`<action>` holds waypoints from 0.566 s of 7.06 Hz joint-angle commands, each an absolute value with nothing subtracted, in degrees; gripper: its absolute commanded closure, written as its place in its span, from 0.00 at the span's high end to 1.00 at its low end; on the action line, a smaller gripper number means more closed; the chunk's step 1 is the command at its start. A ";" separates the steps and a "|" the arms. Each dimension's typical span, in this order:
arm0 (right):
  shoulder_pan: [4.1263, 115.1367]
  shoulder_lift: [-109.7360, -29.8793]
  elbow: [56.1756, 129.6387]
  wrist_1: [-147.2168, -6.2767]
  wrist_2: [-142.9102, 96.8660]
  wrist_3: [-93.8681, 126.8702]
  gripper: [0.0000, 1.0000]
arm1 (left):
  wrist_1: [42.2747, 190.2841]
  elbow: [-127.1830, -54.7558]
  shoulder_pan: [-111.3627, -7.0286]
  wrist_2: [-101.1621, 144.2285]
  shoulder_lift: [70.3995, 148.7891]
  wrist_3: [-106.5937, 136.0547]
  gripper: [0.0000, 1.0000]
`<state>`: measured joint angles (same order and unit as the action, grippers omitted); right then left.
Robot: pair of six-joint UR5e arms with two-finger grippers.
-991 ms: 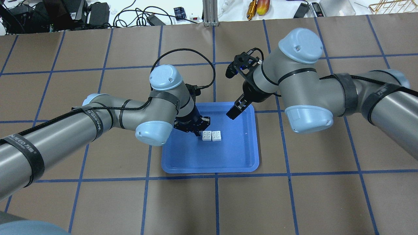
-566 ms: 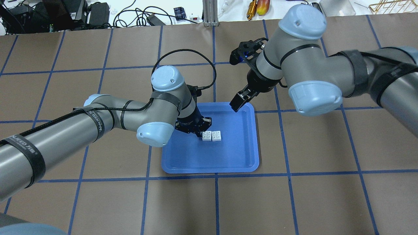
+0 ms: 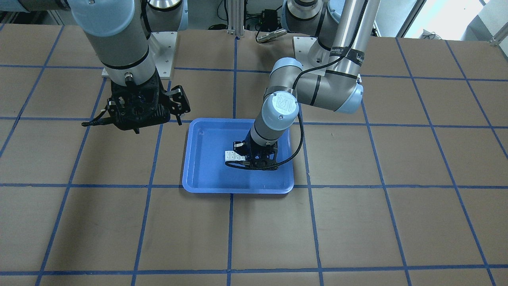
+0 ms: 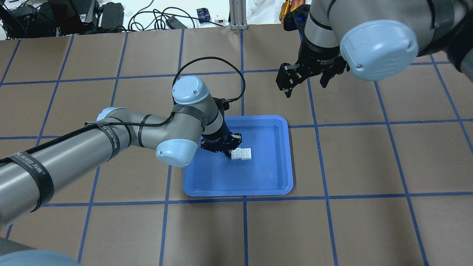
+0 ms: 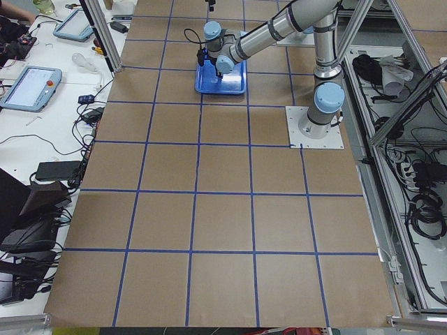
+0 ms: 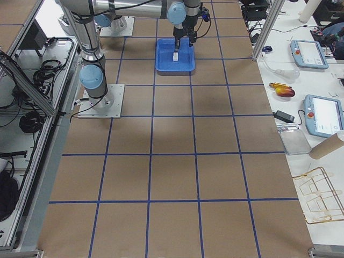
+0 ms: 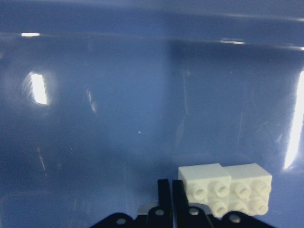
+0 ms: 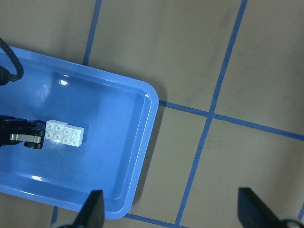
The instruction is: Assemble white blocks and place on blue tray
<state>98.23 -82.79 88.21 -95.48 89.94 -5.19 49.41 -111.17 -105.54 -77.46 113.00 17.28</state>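
The two white blocks (image 4: 242,153) lie side by side and touching, studs up, on the floor of the blue tray (image 4: 258,177). They also show in the front view (image 3: 233,155), the left wrist view (image 7: 225,190) and the right wrist view (image 8: 65,134). My left gripper (image 4: 226,150) is low inside the tray with its fingers (image 7: 165,197) pressed together. Its tips are against the blocks' end and hold nothing. My right gripper (image 4: 305,83) is open and empty. It hangs high over the table beyond the tray's far right corner.
The tray (image 3: 206,167) sits mid-table on brown paper with a blue tape grid. Cables, tools and a metal post (image 4: 236,14) lie beyond the far edge. The left arm's cable (image 4: 207,61) loops above the tray's far side.
My right arm has lifted and swung away from the tray's far edge, towards the far right. The left gripper has shifted slightly.
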 commanded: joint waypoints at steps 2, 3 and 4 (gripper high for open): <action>98.61 -88.41 90.68 -95.09 90.52 -3.42 1.00 | 49.04 -110.92 -104.77 -77.52 112.24 16.79 0.16; 98.18 -88.16 92.10 -97.79 90.35 -3.51 1.00 | 49.48 -110.13 -104.50 -77.95 111.63 16.44 0.16; 98.17 -88.59 92.72 -104.09 90.53 -2.73 1.00 | 51.05 -109.26 -103.72 -78.13 110.40 16.44 0.19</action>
<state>98.33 -88.06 91.41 -98.43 90.42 -3.26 49.74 -110.20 -104.49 -77.84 111.59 16.61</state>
